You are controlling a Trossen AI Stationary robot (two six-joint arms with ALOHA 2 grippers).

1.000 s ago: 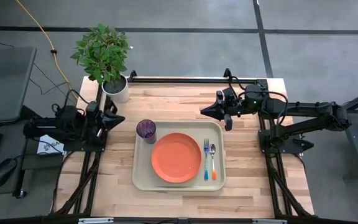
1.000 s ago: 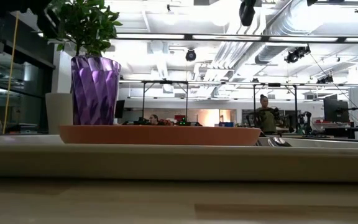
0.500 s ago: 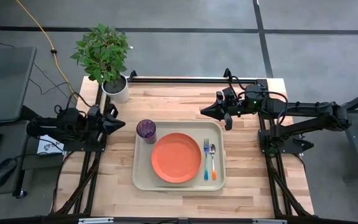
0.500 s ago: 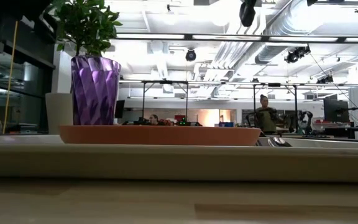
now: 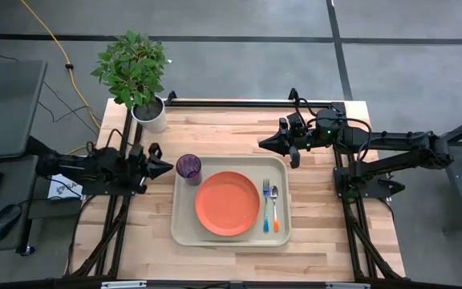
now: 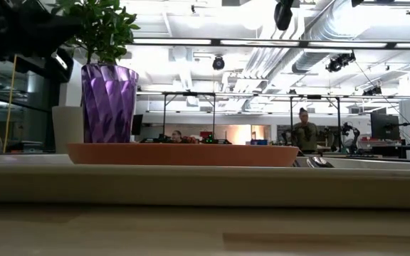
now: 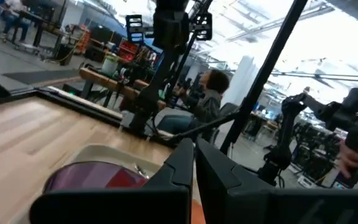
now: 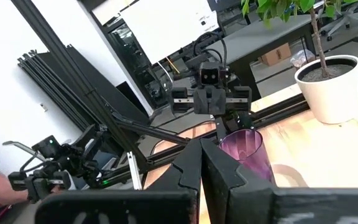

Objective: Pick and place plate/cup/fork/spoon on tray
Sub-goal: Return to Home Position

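Your left gripper, clenched empty, sits just left of the cup on the tray; right gripper clenched too. Low view hides the fork.

The closed left hand points over the purple cup, apparently on the tray.

Grey floor surrounds the wooden table; beyond it, a bright hall with ceiling ducts (long strip lights too) and black frames.
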